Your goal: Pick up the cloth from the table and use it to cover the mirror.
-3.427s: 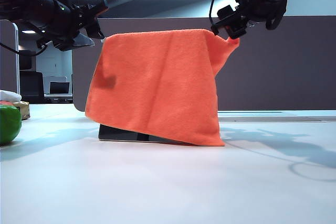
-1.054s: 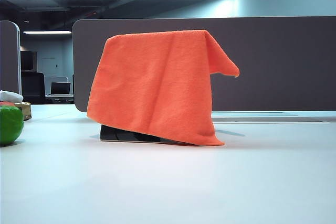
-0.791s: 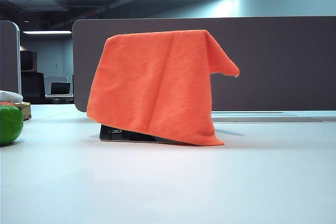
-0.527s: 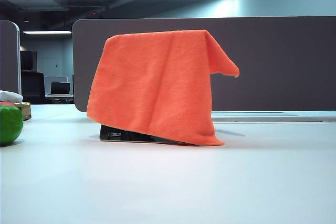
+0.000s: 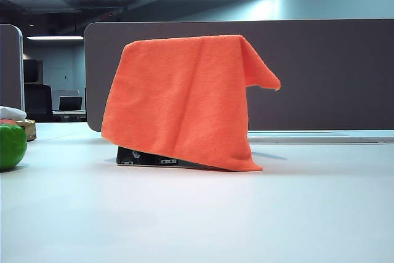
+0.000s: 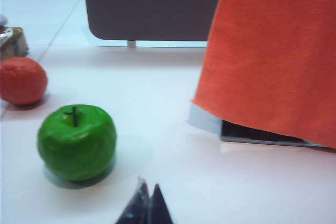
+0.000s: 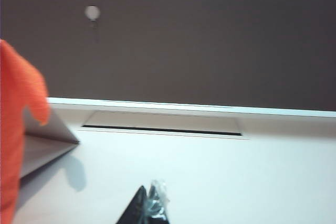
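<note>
The orange cloth (image 5: 181,97) hangs draped over the mirror (image 5: 154,160), whose dark lower edge alone shows under the hem on the white table (image 5: 197,214). One cloth corner sticks out to the right. No arm is in the exterior view. In the left wrist view the cloth (image 6: 273,61) covers the mirror (image 6: 262,135), and my left gripper (image 6: 148,203) is shut and empty, well back from it. In the right wrist view my right gripper (image 7: 149,203) is shut and empty, apart from the cloth (image 7: 18,124) and the mirror's grey stand (image 7: 44,140).
A green apple (image 6: 77,141) lies on the table near the left gripper, with an orange fruit (image 6: 21,80) and a wrapped item (image 6: 10,40) beyond it. A dark grey partition panel (image 5: 320,72) stands behind the mirror.
Both arms have withdrawn out of the exterior view since the earliest frame. The cloth stays draped over the mirror; its right corner, once held up, now sticks out free.
</note>
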Action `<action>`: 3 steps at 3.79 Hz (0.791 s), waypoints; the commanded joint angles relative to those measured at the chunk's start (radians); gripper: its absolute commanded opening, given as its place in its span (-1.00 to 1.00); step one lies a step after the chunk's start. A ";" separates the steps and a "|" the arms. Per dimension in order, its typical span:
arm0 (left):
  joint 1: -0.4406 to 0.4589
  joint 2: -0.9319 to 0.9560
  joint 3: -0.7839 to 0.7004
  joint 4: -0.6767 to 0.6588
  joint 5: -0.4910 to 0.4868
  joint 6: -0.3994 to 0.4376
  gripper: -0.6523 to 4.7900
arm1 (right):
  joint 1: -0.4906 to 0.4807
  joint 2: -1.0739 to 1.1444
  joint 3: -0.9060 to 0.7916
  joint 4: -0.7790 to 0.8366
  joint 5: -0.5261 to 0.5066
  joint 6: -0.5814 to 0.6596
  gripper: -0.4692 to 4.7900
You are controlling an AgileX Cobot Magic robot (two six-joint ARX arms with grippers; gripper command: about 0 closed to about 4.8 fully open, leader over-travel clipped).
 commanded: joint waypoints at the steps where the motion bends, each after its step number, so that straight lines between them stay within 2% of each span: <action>1: 0.201 0.000 0.004 0.005 0.112 0.029 -0.78 | -0.116 0.000 -0.002 0.003 -0.144 0.004 -0.84; 2: 0.193 0.000 0.005 0.001 0.113 -0.008 -0.78 | -0.114 0.000 -0.002 -0.001 -0.132 0.004 -0.84; 3: -0.005 0.000 0.004 -0.026 -0.049 -0.032 -0.78 | -0.113 0.000 -0.002 -0.032 -0.109 0.004 -0.84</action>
